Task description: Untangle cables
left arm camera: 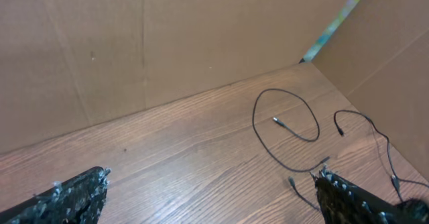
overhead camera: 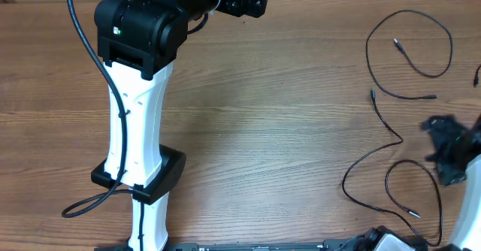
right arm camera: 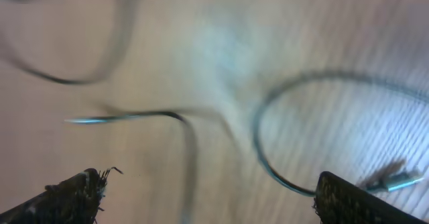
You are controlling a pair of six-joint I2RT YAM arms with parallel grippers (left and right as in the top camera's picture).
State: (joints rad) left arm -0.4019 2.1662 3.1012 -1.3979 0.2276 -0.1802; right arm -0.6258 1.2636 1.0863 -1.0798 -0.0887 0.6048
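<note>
right gripper (right arm camera: 208, 184) over blurred cables (right arm camera: 257, 133)

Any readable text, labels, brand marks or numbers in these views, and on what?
None can be read.
A small pale mark on the left arm is too small to tell whether it is text.
The table, the cables and the cardboard walls show no writing.
The right wrist view is too blurred to read anything.

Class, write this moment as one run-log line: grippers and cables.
left gripper: open, empty | right gripper: open, empty, above cables | cables: loose on table, unheld
</note>
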